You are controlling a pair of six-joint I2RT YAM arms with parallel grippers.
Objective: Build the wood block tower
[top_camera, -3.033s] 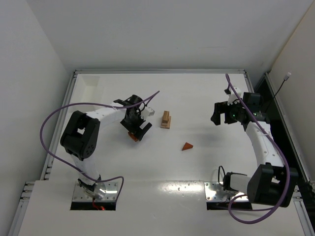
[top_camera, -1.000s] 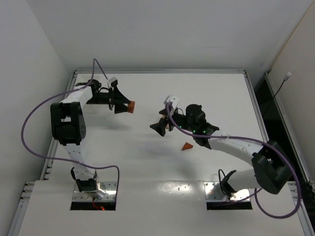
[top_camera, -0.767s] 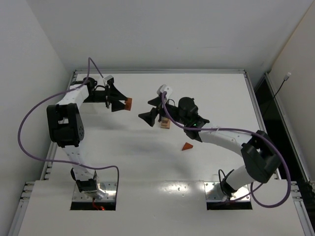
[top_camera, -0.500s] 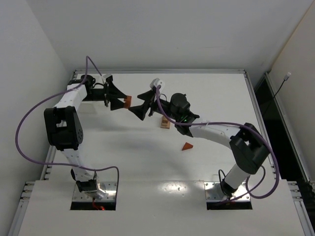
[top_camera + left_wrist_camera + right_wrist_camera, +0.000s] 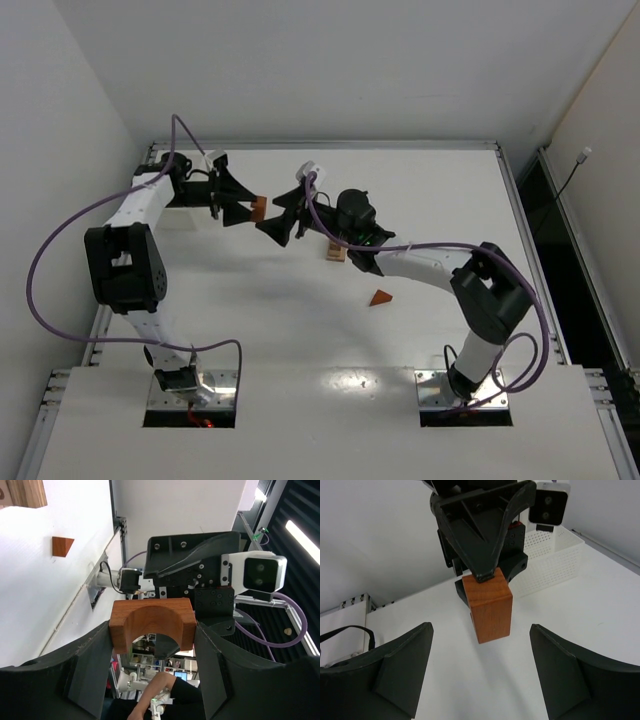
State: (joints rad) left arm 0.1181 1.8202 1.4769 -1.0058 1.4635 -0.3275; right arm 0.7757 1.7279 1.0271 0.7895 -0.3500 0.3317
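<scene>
Nearest the arm bases a red wedge (image 5: 380, 297) is seen lying loose on the table (image 5: 450, 330), and behind it the small tower (image 5: 337, 250) is stood, only partly built. Further back, a brown arch block (image 5: 152, 617) is gripped in the left gripper (image 5: 248, 207) and held up in the air, likely to be passed over; the right gripper (image 5: 280, 218) is spread wide facing it, not touching.

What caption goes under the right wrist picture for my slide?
The left gripper holds out a reddish-brown block toward the open right gripper.
</scene>
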